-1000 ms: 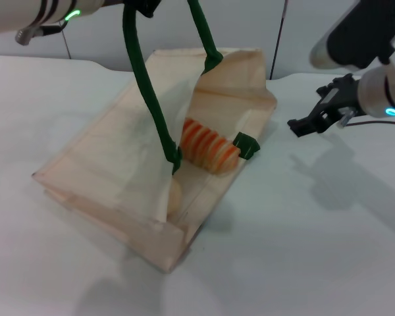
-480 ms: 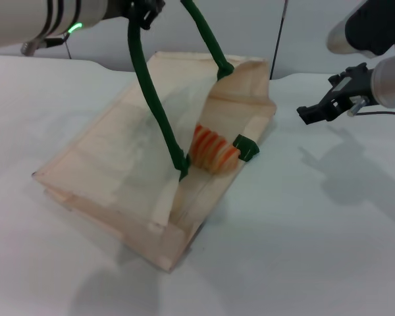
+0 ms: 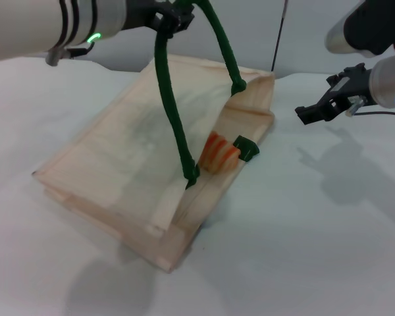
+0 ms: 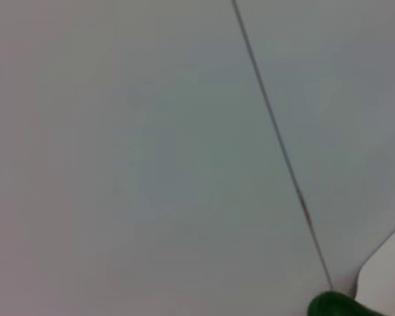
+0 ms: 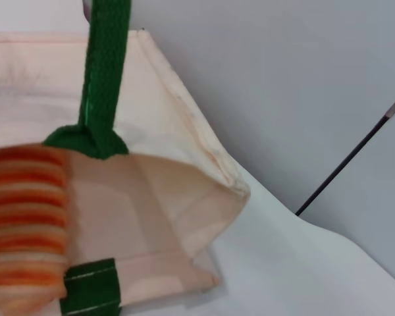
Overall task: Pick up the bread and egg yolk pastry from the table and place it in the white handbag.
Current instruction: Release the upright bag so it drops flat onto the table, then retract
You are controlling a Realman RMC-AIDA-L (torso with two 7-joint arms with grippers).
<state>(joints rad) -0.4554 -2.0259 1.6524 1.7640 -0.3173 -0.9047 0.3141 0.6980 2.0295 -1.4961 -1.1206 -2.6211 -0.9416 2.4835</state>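
Note:
The white handbag (image 3: 125, 151) lies on the table with its mouth towards the right. My left gripper (image 3: 171, 14) is opening at its dark green handle (image 3: 174, 112) and holds the handle up above the bag. The bread (image 3: 220, 153), tan with orange stripes, lies inside the mouth with only its end showing; it also shows in the right wrist view (image 5: 26, 224). The egg yolk pastry is hidden. My right gripper (image 3: 311, 112) is open and empty, in the air to the right of the bag.
A second green handle tab (image 3: 247, 148) lies at the bag's mouth beside the bread. The white table (image 3: 303, 237) spreads to the front and right. A thin dark cable (image 3: 278, 33) runs down the back wall.
My left gripper moved right with the handle, drawing the bag's top flap over the bread. The pale pastry seen at the mouth is now covered. My right gripper barely moved.

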